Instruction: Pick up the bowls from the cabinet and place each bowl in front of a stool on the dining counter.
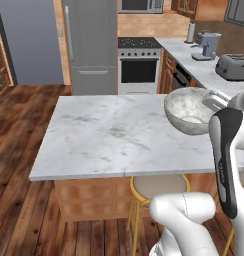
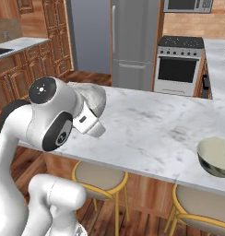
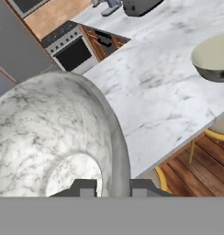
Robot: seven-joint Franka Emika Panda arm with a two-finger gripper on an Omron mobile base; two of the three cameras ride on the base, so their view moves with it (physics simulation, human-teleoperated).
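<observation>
My gripper (image 3: 112, 187): my fingers are closed on the rim of the stone-look bowl (image 3: 54, 137), one tip inside and one outside.
Stone-look bowl: I hold it in the air above the dining counter (image 1: 109, 135), near its front edge; it also shows at (image 1: 191, 111) and (image 2: 92, 99).
Stools: one seat (image 1: 159, 186) sits under the counter edge below me; another is at (image 2: 204, 205).
Cream bowl (image 2: 216, 157): rests on the counter in front of that stool.
Beyond: oven (image 1: 139, 65), fridge (image 1: 91, 45), toaster (image 1: 233, 66).
</observation>
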